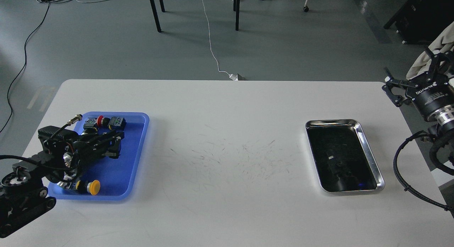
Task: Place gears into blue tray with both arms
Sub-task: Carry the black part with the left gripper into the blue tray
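The blue tray point(133, 158) lies at the table's left. My left gripper point(117, 144) hovers low over its left half and points right. Its fingers are nearly closed with nothing between them, and the arm hides part of the tray floor. I cannot make out any gear in the blue tray. Only a small pale mark shows on the dark bottom of the steel tray point(369, 147) at the right. My right gripper point(408, 69) is held up past the table's right edge, wide open and empty, far from both trays.
Push-button switches lie in the blue tray: a red-capped one point(100, 120) at the far end and a yellow-capped one point(94, 187) at the near end. A black cable point(400, 169) loops beside the right arm. Scuffed white table point(227, 158) stretches between the trays.
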Robot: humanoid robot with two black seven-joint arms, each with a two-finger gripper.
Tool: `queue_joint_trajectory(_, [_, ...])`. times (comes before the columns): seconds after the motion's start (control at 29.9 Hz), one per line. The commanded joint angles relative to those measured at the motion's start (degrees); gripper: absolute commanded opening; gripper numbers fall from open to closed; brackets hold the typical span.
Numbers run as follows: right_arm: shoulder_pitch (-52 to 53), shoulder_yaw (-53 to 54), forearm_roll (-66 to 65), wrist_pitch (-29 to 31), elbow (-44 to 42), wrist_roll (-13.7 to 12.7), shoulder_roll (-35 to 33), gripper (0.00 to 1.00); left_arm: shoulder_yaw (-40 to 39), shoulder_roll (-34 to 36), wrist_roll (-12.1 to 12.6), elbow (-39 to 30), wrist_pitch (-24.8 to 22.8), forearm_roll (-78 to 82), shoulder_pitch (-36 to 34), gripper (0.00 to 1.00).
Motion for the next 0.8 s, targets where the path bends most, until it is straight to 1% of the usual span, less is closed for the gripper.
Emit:
queue_joint_trajectory(0.0, [-0.10, 0.00, 0.00, 0.00, 0.00, 0.00, 0.00, 0.95, -0.04, -0.69, 0.01, 1.88, 0.05, -0.04, 0.00, 0.10])
queue_joint_trajectory(0.07, [-0.01, 0.00, 0.00, 0.00, 0.00, 0.00, 0.00, 0.95, -0.04, -0.87, 0.00, 2.76, 0.05, -0.04, 0.00, 0.11])
queue_joint_trajectory(0.2, [-0.01, 0.00, 0.00, 0.00, -0.09, 0.00, 0.00, 0.95, 0.04, -0.87, 0.00, 3.29, 0.05, -0.39, 0.08, 0.15])
queue_joint_trajectory(0.27, [-0.01, 0.00, 0.00, 0.00, -0.09, 0.00, 0.00, 0.95, 0.04, -0.87, 0.00, 3.38, 0.05, -1.18, 0.35, 0.27])
queue_joint_trajectory(0.3, [-0.01, 0.00, 0.00, 0.00, 0.00, 0.00, 0.00, 0.95, 0.04, -0.87, 0.00, 3.64, 0.05, -1.53, 0.43, 0.29])
queue_joint_trajectory(0.4, [-0.01, 0.00, 0.00, 0.00, 0.00, 0.00, 0.00, 0.95, 0.22, -1.05, -0.08, 4.87, 0.05, -1.62, 0.61, 0.31])
queue_joint_trajectory(0.5, [-0.01, 0.00, 0.00, 0.00, 0.00, 0.00, 0.00, 0.95, 0.13, -1.84, -0.17, 5.57, 0.05, -1.62, 0.61, 0.37])
queue_joint_trajectory(0.6, [-0.01, 0.09, 0.00, 0.00, 0.00, 0.00, -0.08, 0.95, 0.05, -1.84, -0.17, 5.57, 0.05, -1.71, 0.61, 0.47])
queue_joint_trajectory(0.77, [0.25, 0.09, 0.00, 0.00, 0.26, 0.00, -0.08, 0.95, -0.39, -1.66, -0.17, 4.96, 0.23, -4.08, 0.00, 0.79])
